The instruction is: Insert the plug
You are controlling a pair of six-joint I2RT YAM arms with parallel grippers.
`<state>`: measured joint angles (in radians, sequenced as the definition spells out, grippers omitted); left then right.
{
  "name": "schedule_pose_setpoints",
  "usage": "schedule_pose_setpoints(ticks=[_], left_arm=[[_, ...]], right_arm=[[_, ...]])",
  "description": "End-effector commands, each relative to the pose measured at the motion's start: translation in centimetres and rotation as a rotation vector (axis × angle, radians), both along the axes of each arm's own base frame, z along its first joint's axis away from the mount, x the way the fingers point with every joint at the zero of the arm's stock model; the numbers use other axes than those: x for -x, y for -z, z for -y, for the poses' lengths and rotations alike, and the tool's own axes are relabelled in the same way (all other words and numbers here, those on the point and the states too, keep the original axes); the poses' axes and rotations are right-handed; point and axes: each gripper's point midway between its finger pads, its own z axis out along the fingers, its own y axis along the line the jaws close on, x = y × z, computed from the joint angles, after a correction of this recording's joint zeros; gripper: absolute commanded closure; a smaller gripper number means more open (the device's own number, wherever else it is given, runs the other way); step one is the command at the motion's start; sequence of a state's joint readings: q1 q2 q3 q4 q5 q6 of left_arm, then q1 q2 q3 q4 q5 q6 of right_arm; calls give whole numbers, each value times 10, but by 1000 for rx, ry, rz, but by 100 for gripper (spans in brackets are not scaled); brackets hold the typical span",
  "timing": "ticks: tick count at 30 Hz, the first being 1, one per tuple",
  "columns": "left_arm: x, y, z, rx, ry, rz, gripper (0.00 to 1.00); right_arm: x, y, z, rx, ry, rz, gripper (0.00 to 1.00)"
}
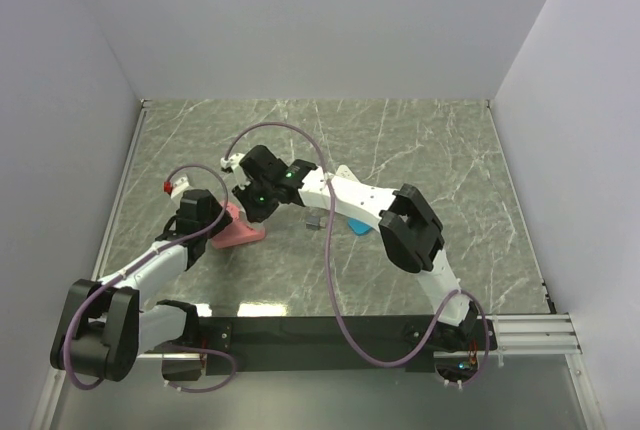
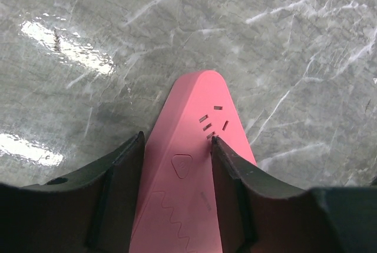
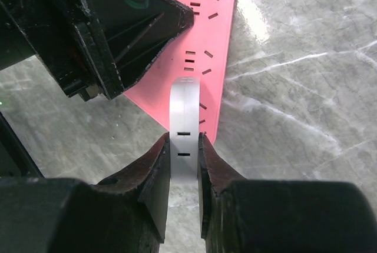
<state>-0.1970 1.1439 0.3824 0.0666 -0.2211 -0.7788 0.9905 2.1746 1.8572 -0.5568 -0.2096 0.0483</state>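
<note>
A pink wedge-shaped power strip (image 1: 240, 230) lies on the marble table, its slot groups facing up. My left gripper (image 1: 205, 215) is closing on it; in the left wrist view the strip (image 2: 194, 117) runs between my two fingers (image 2: 232, 176). My right gripper (image 1: 255, 192) is shut on a white plug (image 3: 184, 106) and holds it just above the strip's near edge (image 3: 209, 47), beside a slot group. The left gripper's black body (image 3: 112, 29) covers the strip's left part there. The plug is hidden in the top view.
A blue object (image 1: 358, 225) and a small grey piece (image 1: 312, 220) lie under the right arm's forearm. Purple cables (image 1: 330, 250) loop over the table's middle. White walls close the table at the left, back and right.
</note>
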Motion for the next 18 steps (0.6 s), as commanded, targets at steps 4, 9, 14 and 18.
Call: schedule_pose_setpoints(ticks=[4,9,14,18], left_arm=[[3,-3,39,88,139,-26,57],[2,-2,41,80,143,-31,57],[2,-1,42,74,145,-34,57],[3,-1,42,71,142,-37,57]], right_arm=[[34,59,3,59,-22,-156,100],[37,67,6,59,-9,-169,100],[41,76,11,84,4,-172,100],[46,83,14,96,18,-171,100]])
